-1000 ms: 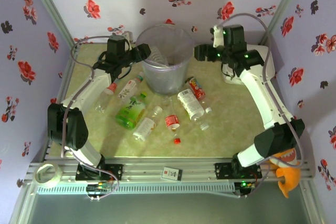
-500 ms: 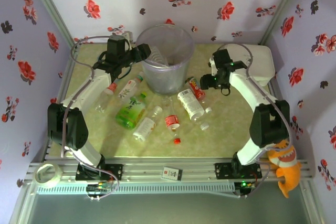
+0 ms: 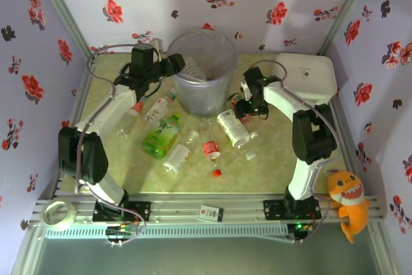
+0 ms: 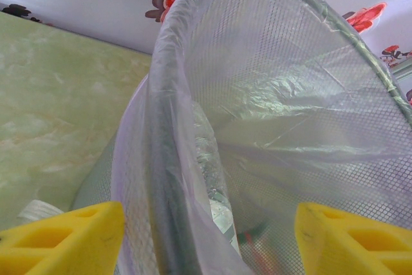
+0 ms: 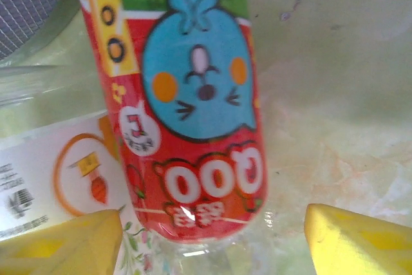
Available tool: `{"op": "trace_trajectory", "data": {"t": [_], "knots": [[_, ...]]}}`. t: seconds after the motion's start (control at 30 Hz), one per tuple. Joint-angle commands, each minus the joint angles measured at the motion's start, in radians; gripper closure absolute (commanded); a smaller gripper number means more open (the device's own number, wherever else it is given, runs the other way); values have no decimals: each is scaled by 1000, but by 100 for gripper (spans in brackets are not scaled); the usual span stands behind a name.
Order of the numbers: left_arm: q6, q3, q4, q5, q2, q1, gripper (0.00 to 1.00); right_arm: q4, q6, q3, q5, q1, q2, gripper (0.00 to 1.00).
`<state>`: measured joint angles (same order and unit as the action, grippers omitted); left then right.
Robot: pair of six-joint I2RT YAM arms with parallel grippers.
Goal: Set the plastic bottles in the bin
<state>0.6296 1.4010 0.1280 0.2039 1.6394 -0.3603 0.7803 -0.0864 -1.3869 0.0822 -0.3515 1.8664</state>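
Observation:
The bin (image 3: 205, 75) stands at the back middle, lined with a thin plastic bag, and a clear bottle (image 4: 211, 178) leans inside its wall. My left gripper (image 3: 179, 64) hovers at the bin's left rim (image 4: 168, 127), open (image 4: 209, 227), its yellow fingers (image 4: 71, 236) wide apart and touching nothing. Several plastic bottles lie in front of the bin: a green-labelled one (image 3: 161, 134), a white-labelled one (image 3: 234, 127) and a red-labelled one (image 3: 242, 110). My right gripper (image 3: 244, 102) is low over the red-labelled bottle (image 5: 193, 114), open (image 5: 212, 236), with a gap on each side of it.
A white rounded box (image 3: 310, 75) sits at the back right, close behind the right arm. A bottle with a red cap (image 3: 217, 173) lies near the front. An orange plush toy (image 3: 347, 201) and a tape roll (image 3: 56, 214) rest by the front rail. Flowered walls enclose three sides.
The right arm swung down and left from beside the bin's right rim to the red-labelled bottle on the table. The left arm has not moved.

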Motion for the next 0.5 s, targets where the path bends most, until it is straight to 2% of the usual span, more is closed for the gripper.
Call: {"op": "trace_trajectory", "data": {"t": [0.0, 0.47], "knots": [[-4, 7, 23, 21, 24, -10, 29, 14, 2, -15, 9, -7, 53, 21], [-8, 4, 21, 20, 23, -10, 29, -12, -15, -1, -10, -9, 142, 22]]}}
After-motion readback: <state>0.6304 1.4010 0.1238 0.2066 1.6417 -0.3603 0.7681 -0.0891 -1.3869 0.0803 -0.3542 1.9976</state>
